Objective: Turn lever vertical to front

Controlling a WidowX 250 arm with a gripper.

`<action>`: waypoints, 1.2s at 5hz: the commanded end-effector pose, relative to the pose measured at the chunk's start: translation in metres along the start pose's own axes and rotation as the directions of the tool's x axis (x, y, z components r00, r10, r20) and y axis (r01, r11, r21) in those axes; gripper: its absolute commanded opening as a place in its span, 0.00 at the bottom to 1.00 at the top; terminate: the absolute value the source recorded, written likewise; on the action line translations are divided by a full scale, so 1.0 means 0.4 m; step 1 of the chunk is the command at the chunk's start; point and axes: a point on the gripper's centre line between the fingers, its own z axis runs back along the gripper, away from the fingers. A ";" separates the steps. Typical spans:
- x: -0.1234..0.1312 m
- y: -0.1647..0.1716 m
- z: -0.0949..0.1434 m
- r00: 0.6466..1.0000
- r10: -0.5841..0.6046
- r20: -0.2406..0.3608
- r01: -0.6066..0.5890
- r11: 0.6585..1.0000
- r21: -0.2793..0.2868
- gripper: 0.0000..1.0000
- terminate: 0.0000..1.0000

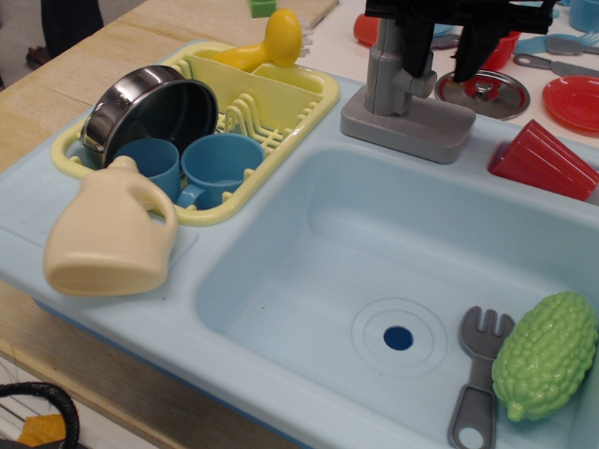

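Observation:
The grey toy faucet point(386, 79) stands on its rectangular grey base point(407, 126) at the back rim of the light blue sink point(281, 281). The lever point(423, 81) is a small grey stub on the column's right side, mostly hidden behind my left finger. My black gripper point(438, 58) hangs from the top edge over the faucet. Its left finger point(414, 42) is right against the column and lever. Its right finger point(468, 51) is a short gap to the right, and the jaws stand apart.
A yellow dish rack point(299, 89) at the left holds a steel pot point(150, 108) and two blue cups point(220, 164). A cream jug point(108, 234) lies in front of it. In the basin lie a grey fork point(477, 383) and a green bumpy vegetable point(546, 354). A red cup point(543, 161), a steel lid point(496, 94) and a red plate point(576, 98) are at the right.

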 end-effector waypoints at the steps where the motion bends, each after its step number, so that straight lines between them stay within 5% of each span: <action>1: -0.057 0.038 0.002 0.995 0.100 -0.026 -0.100 0.995 -0.015 0.00 0.00; 6: -0.147 0.102 -0.030 0.975 0.199 -0.100 -0.203 0.979 -0.032 0.00 0.00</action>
